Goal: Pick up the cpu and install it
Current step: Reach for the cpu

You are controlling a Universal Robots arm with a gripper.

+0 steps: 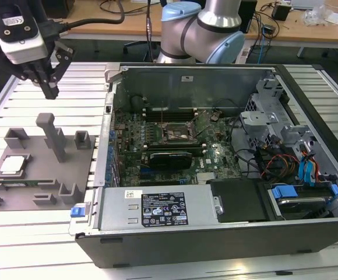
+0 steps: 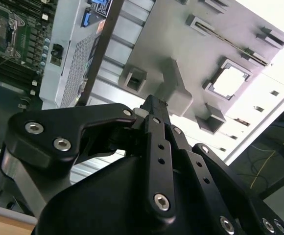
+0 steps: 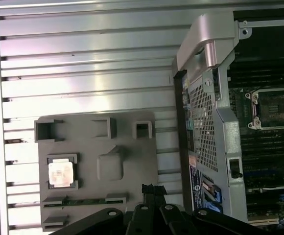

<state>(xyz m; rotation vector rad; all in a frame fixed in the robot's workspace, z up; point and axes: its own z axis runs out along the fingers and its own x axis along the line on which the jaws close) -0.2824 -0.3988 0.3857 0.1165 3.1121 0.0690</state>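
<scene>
The cpu [image 1: 13, 165], a small silvery square chip, lies flat in a square pocket of the grey fixture plate [image 1: 38, 175] at the exterior view's left. It also appears in the wrist views as a bright square cpu [image 3: 61, 174] [image 2: 228, 82]. My gripper [image 1: 50, 88] hangs well above the slatted table, behind the fixture and apart from the chip. Its black fingers [image 3: 152, 190] are pressed together with nothing between them. The black socket frame [image 1: 178, 134] sits on the motherboard inside the open computer case [image 1: 157, 216].
A tall grey post [image 1: 53, 137] and several small blocks rise from the fixture plate between my gripper and the chip. The case wall [image 1: 108, 116] stands at the plate's right side in the exterior view. Drive cages and cables [image 1: 285, 151] crowd the case interior at the exterior view's right.
</scene>
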